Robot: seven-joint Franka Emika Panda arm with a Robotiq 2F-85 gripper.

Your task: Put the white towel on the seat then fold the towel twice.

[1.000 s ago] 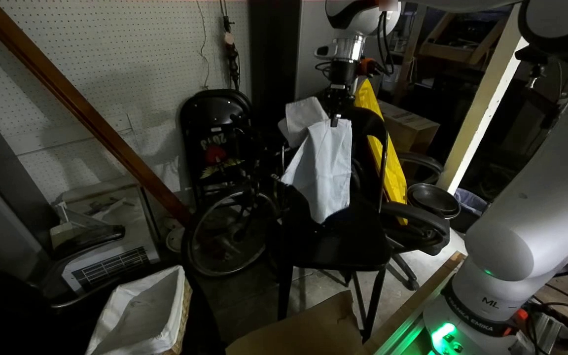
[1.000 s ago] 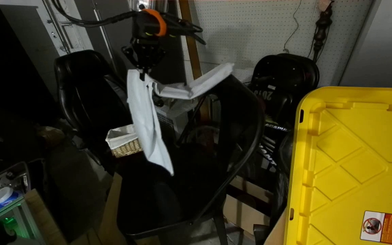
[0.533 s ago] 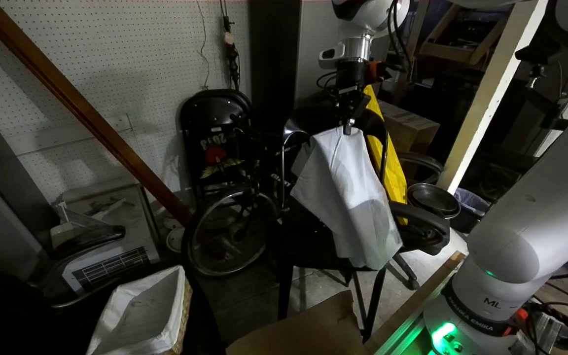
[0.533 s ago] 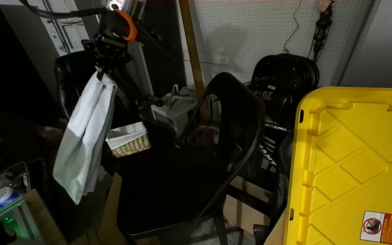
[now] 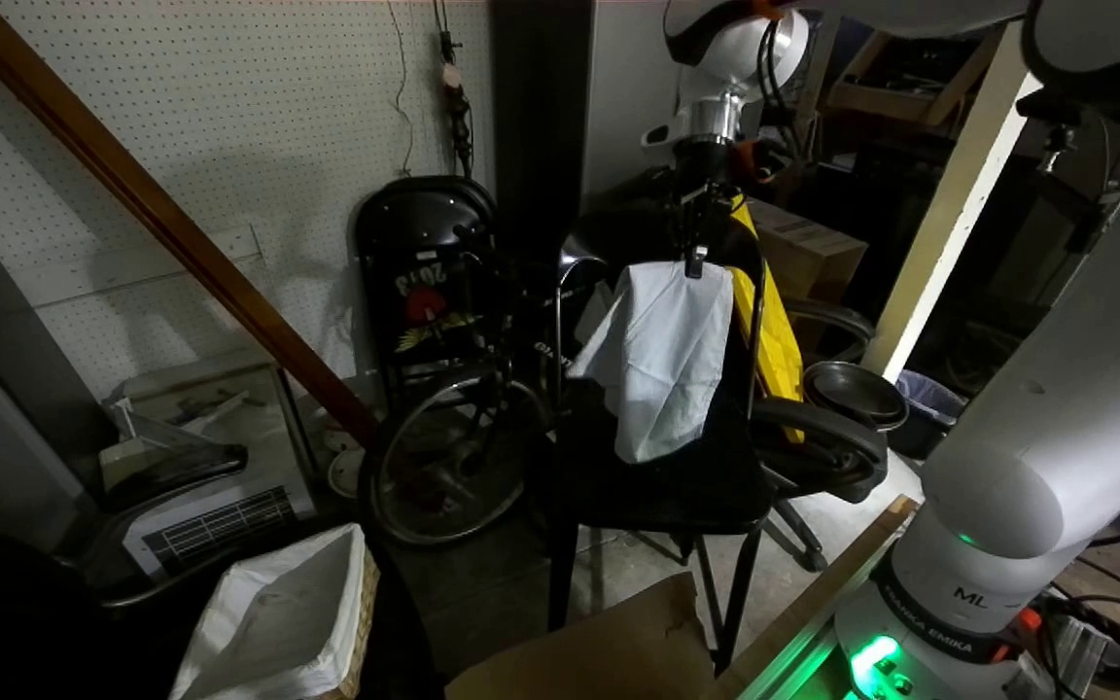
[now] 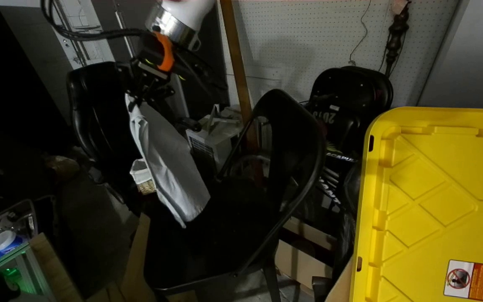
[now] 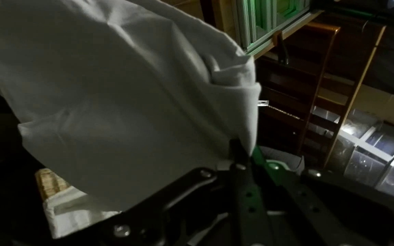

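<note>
The white towel hangs limp and wrinkled from my gripper, which is shut on its top edge above the chair. It also hangs from the gripper in an exterior view, its body slanting toward the chair back. The towel's lower end is over the black seat; I cannot tell whether it touches. The seat's front part is bare. The black backrest stands behind the towel. In the wrist view the towel fills the left, pinched between the fingertips.
A yellow lid stands beside the chair. A lined wicker basket is at the lower left in an exterior view. A bicycle wheel, an office chair's armrest and a cardboard piece are near the chair.
The gripper moved away from the backrest, then slightly back and lower. The towel swung from the backrest out past the seat's front edge, then back over the seat. The grip stayed shut.
</note>
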